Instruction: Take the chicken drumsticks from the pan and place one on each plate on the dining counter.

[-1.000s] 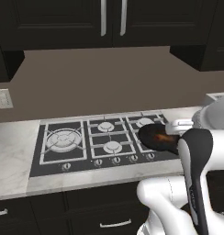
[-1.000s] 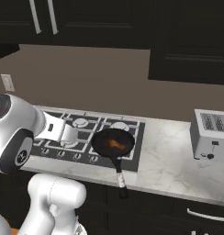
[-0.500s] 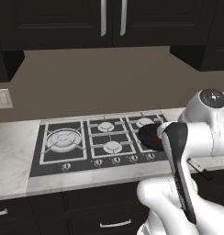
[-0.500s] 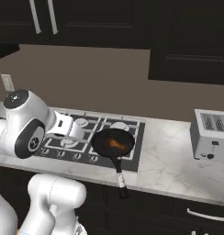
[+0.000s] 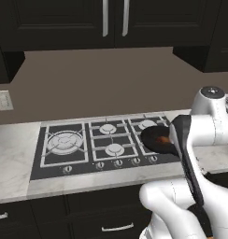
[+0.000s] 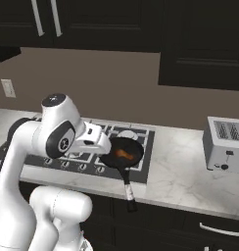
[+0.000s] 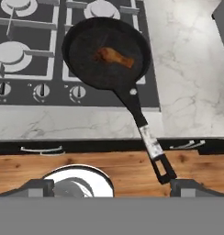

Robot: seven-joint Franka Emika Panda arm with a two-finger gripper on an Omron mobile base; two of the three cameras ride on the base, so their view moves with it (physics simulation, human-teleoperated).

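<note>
One chicken drumstick [image 7: 114, 57] lies in the middle of the black pan [image 7: 86, 50], which sits on the front right burner of the stove [image 7: 36, 50] with its handle pointing off the counter edge. The gripper [image 7: 113, 187] hangs above and in front of it, jaws wide open and holding nothing, probably lined up to come down on the pan's handle.

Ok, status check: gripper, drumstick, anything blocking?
Gripper open, empty, above stove front. One drumstick in pan. Nothing in the way.

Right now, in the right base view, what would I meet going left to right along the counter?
Wall outlet → robot's arm → pan holding a chicken drumstick → bare marbled counter → toaster.
</note>
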